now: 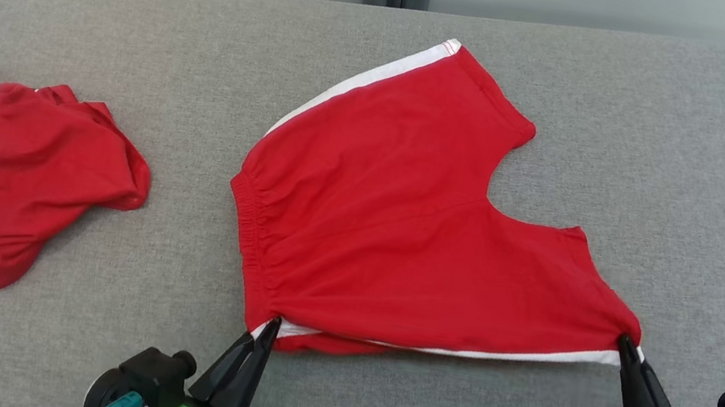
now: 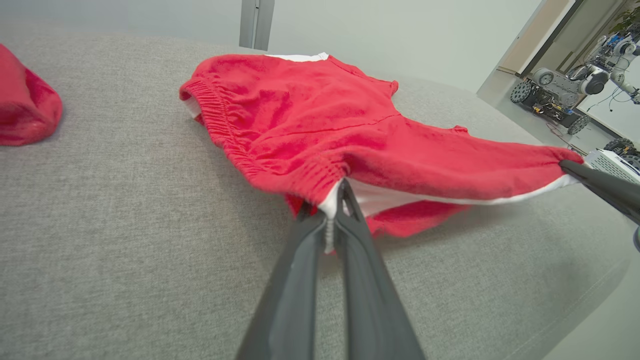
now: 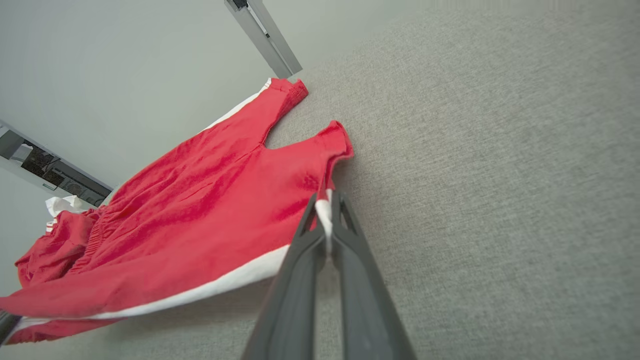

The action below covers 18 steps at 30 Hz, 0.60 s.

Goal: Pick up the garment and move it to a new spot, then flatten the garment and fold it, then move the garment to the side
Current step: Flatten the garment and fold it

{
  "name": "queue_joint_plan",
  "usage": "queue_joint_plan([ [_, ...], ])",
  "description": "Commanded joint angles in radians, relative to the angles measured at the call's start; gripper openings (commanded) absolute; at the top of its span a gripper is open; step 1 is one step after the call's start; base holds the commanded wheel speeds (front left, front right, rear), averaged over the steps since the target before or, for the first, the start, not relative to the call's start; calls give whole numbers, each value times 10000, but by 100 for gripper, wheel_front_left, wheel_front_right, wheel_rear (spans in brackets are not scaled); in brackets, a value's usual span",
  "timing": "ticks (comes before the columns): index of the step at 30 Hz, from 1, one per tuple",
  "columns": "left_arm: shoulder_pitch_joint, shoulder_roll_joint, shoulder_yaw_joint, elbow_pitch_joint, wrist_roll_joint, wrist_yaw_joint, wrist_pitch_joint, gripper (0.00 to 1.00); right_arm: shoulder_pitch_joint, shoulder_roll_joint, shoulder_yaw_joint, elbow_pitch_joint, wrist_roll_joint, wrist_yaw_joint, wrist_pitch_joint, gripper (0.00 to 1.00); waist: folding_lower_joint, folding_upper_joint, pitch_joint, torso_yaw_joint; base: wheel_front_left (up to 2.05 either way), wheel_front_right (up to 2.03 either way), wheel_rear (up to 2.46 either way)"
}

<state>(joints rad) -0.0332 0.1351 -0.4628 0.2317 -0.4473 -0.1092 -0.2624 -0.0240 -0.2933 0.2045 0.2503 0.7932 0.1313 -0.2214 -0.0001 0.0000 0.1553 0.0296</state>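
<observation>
With the left gripper (image 1: 270, 327) clenched on the waistband corner and the right gripper (image 1: 625, 345) on the leg hem of the red shorts (image 1: 404, 218) lying mid-cushion (image 1: 679, 140), I would lift both evenly, near edge taut, and fold toward the far side.

You see garment (image 1: 407, 204): soft matt red cloth | table (image 1: 679, 140): coarse grey woven fabric | fingers (image 2: 295, 295): smooth dark plastic, slight sheen.
</observation>
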Motion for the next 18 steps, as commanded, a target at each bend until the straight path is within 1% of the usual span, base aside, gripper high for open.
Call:
queue_joint_plan([
  [1, -148, -40, 72, -83, 53, -37, -32, 0, -210, 24, -160, -174, -157, -11, 85, 0, 1, 0, 39, 30, 0, 0, 0],
  [3, -344, -86, 148, -166, 112, -60, -32, 0, -546, 2, -348, -283, -299, -11, 247, 0, 1, 0, 101, 88, 0, 0, 0],
  [6, -742, -178, 185, -167, 145, -123, -32, 0, -1244, -135, -622, -82, -490, -11, 515, 0, 1, 0, 253, 295, 0, 0, 0],
  [10, -1384, -348, 178, -11, -121, -171, -32, 0, -2376, -239, -767, 234, -722, -11, 733, 0, 1, 0, 467, 643, 0, 0, 0],
  [13, -2054, -440, 66, 359, -226, -208, -31, 0, -3433, -346, -763, 627, -879, -11, 1040, 0, 1, 0, 770, 969, 0, 0, 0],
  [18, -3452, -626, -180, 1048, -438, -218, -31, 0, -5396, -681, -506, 1711, -1266, -11, 1654, 0, 1, 0, 1481, 1541, 0, 0, 0],
])
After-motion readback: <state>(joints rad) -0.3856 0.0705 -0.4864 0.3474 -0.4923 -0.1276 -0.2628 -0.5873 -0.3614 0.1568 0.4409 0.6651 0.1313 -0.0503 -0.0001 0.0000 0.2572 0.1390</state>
